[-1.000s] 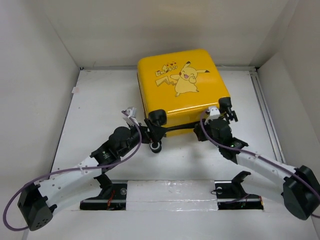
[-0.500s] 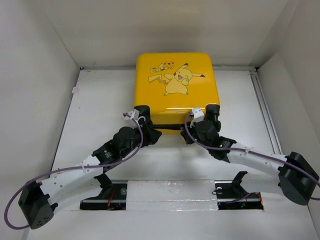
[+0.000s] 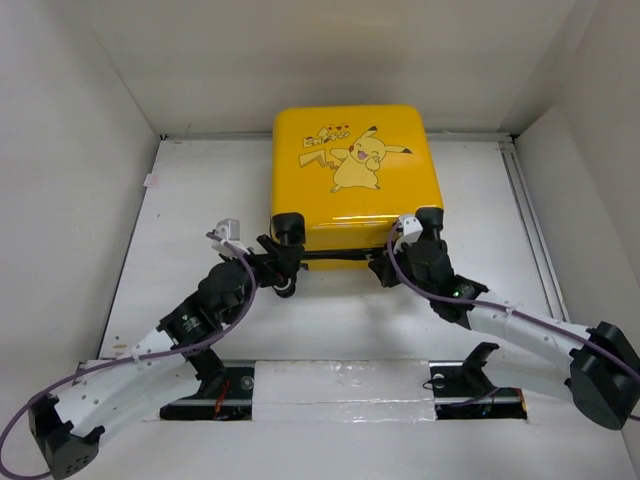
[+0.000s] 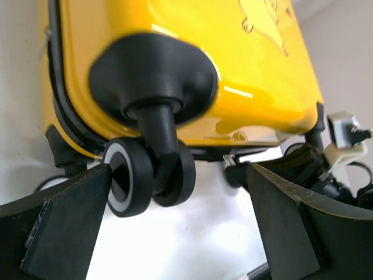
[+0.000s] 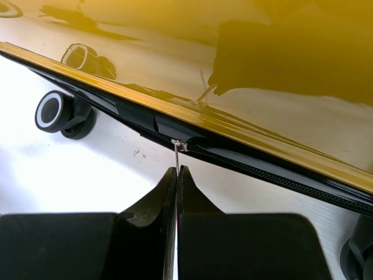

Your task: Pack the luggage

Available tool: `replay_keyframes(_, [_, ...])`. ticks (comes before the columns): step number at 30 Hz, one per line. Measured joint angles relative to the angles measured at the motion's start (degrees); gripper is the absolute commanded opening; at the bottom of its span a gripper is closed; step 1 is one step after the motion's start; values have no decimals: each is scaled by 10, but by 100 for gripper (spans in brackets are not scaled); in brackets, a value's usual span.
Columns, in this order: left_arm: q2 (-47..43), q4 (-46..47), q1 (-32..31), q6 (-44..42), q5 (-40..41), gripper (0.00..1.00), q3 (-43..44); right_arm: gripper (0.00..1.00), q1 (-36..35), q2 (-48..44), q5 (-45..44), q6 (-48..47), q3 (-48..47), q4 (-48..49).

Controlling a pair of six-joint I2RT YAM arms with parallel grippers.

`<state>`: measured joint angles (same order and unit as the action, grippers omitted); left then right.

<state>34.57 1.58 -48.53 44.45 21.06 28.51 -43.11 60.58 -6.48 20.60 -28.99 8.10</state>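
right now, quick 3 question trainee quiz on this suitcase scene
1. True or false: the suitcase lies shut on the table.
2. Which gripper has its jaws pressed together: A) left, B) right?
3. What black part sits between the left gripper's jaws?

Key:
1. True; the yellow lid is down.
2. B; the right gripper is shut on the thin zip pull, the left one is wide open.
3. A caster wheel.

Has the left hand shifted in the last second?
Yes. The left hand has moved mainly to the left, beside the luggage.
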Motion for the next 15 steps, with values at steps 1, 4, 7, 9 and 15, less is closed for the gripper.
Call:
replay_keyframes(1, [-4,0,0,0,7,93,0,0,4,-2,6,0,1,0])
replay_keyframes(4, [-3,6,0,-3,17,90,0,0,9,-7,14,0,6,0])
replay_keyframes(7, [30,14,0,-8,14,83,4,0,11,-11,16,0,9,1])
replay_keyframes(9, [59,17,0,-11,10,82,11,0,13,-13,17,0,9,0])
replay_keyframes(15, [99,11,0,-16,-9,65,14,0,16,-16,18,0,10,0])
